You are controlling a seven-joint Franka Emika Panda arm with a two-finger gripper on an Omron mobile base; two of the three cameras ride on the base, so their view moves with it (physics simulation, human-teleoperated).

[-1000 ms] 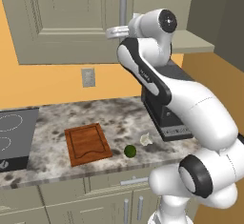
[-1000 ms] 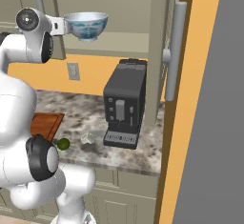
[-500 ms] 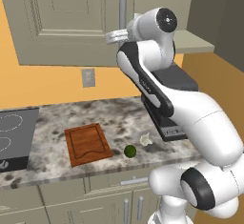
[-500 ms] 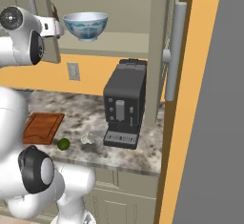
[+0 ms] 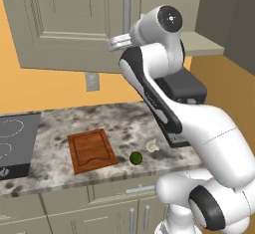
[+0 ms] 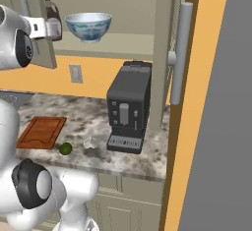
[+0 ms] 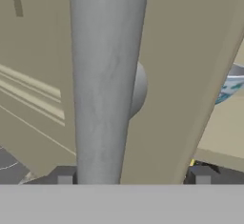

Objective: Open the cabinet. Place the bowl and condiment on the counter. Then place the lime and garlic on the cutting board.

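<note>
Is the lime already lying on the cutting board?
No. In the left base view the lime lies on the counter, apart from the cutting board, off its right edge.

Handle [image 7: 107,75] fills gap between spread jaws | left door [image 6: 42,23] partly open, edging condiment [image 6: 53,18] | bowl [image 6: 88,26] side open
</note>
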